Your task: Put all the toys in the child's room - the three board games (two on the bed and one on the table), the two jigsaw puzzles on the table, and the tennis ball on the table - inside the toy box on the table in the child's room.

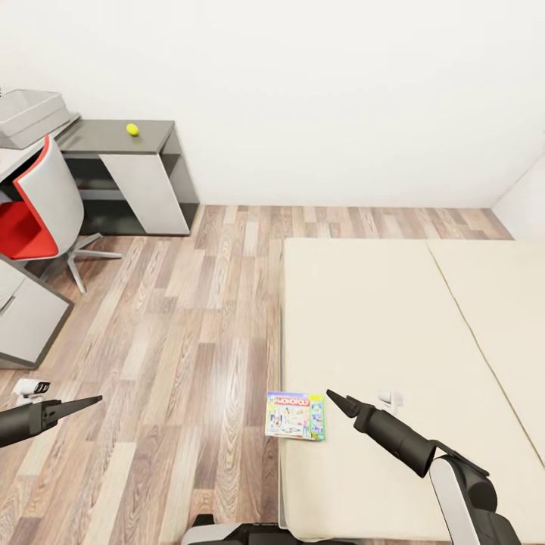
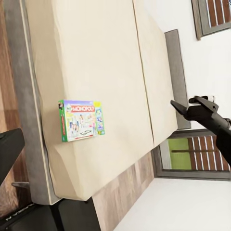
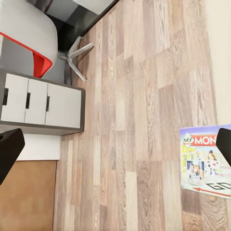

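Cream mattress of the bed point(image 1: 378, 318), two panels; Monopoly board game point(image 1: 295, 415) lies flat at its near corner, just beside the right gripper point(image 1: 333, 399), on that gripper's left, not touching. Right gripper's fingers are over the mattress: spread wide open, holding nothing. In the right wrist view the box point(image 3: 206, 163) sits past the bed edge above wood-plank floor point(image 3: 134, 120), partly cut by the frame.

Left gripper point(image 1: 89, 401) hangs over the floor, well apart from the bed, fingers spread open, empty. Its wrist view looks across at the bed point(image 2: 96, 57), the box point(image 2: 81, 120) near the edge, and the right gripper point(image 2: 174, 105) beyond it.

Far ahead of the left gripper: light grey toy box point(image 1: 30, 115) on the white-topped table point(image 1: 15, 159); contents cannot be told from here. Tennis ball point(image 1: 132, 129) rests on the lower dark-grey section point(image 1: 113, 140), apart from the bin. Red-and-white swivel chair point(image 1: 42, 212) stands between the desk sections
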Tool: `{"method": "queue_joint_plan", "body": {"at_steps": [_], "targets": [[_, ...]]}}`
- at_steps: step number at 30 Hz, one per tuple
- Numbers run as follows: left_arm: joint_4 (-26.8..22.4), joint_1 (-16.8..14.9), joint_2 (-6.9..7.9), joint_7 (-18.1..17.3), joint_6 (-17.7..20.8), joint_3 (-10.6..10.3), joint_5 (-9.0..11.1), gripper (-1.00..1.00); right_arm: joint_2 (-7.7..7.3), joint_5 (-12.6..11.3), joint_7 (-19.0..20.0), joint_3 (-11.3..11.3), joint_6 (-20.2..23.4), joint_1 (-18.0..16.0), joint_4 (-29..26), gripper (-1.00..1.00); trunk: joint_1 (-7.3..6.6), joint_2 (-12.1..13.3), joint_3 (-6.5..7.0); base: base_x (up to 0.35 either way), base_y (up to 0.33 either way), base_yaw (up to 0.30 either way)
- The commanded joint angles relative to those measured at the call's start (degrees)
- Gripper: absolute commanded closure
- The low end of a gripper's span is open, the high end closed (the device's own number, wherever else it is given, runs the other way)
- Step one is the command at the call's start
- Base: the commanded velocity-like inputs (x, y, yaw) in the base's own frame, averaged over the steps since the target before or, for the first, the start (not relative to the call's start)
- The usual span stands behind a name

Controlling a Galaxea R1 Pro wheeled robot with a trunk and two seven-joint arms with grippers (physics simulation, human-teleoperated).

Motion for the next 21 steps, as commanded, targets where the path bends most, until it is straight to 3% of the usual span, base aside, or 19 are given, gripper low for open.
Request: {"method": "queue_joint_plan", "body": {"at_steps": [1, 21], "targets": [[0.0, 0.0, 0.02, -0.2, 0.6, 0.0, 0.0, -1.0, 0.07, -0.2, 0.4, -0.1, 0.4, 0.0, -0.1, -1.0, 0.03, -0.1, 0.02, 0.0, 0.0, 0.0], [0.0, 0.0, 0.02, -0.2, 0.6, -0.1, 0.0, -1.0, 0.09, -0.1, 1.7, -0.2, 0.4, 0.0, 0.0, -1.0, 0.03, -0.1, 1.91, 0.0, 0.0, 0.0]]}}
